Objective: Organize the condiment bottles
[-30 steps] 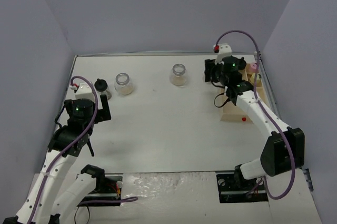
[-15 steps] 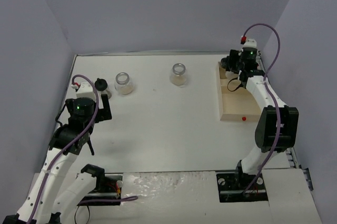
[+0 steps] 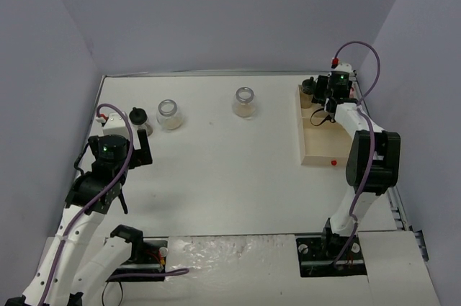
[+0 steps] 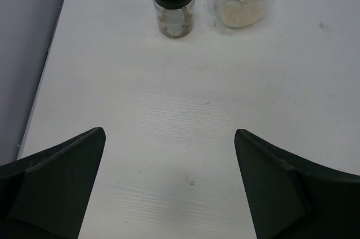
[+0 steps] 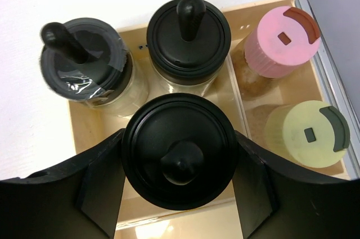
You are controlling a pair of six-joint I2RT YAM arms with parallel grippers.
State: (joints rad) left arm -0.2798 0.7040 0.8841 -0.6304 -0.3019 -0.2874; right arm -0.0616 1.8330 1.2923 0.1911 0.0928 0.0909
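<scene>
My right gripper (image 5: 179, 152) is shut on a black-capped jar (image 5: 169, 138), its fingers pressing both sides of the cap, over the back end of the wooden tray (image 3: 317, 149). Just beyond it in the tray stand two more black-capped jars (image 5: 84, 59) (image 5: 188, 34). A pink-capped jar (image 5: 281, 42) and a yellow-capped jar (image 5: 306, 135) fill the compartment to the right. My left gripper (image 4: 169, 138) hangs open over bare table, short of a fourth black-capped jar (image 4: 173, 3) and a silver-rimmed jar (image 4: 244, 0). Another silver-rimmed jar (image 3: 244, 101) stands at the back middle.
The tray's near compartments (image 3: 323, 140) hold no jars, and a small red dot (image 3: 333, 163) marks its front wall. Grey walls close in the table on the left, back and right. A metal rail (image 5: 315, 36) runs just right of the tray.
My right arm swung from the tray's left side to its back end, carrying the black-capped jar, then settled a little lower. The left arm and the loose jars have not moved.
</scene>
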